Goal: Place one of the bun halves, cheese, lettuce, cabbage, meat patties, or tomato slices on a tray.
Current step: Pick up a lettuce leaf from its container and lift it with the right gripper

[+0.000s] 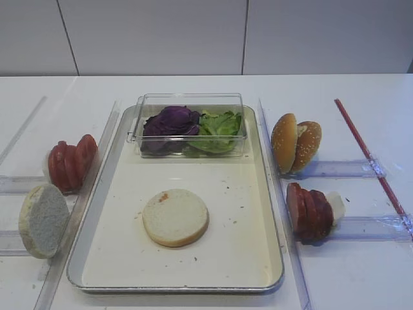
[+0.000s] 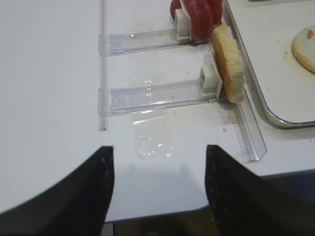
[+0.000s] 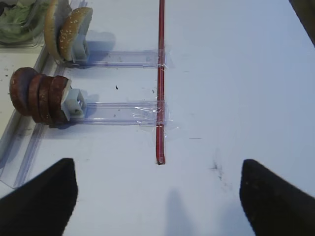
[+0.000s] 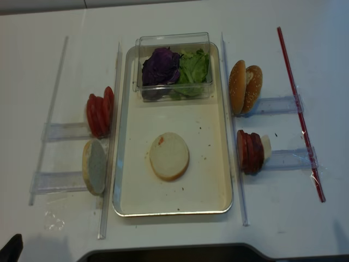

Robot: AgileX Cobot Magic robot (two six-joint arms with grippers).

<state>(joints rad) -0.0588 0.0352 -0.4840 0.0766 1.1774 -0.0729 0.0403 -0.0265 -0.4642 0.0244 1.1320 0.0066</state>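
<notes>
Tray (image 1: 258, 194): sits in the middle of the white table (image 1: 361, 271).
Bun half (image 1: 175, 217): lies flat on the tray, cut side up.
Box (image 1: 191, 124): at the tray's far end, holding cabbage (image 1: 170, 121) and lettuce (image 1: 218, 129).
Tomato slices (image 1: 70, 161): left of the tray, on edge.
Pale bun (image 1: 42, 219): left of the tray, nearer than the tomato slices.
Sesame buns (image 1: 295, 142): right of the tray.
Patties (image 1: 308, 210): right of the tray, nearer than the sesame buns.
Right gripper (image 3: 157, 196): fingers wide apart, holding nothing.
Left gripper (image 2: 158, 189): fingers apart, holding nothing.
</notes>
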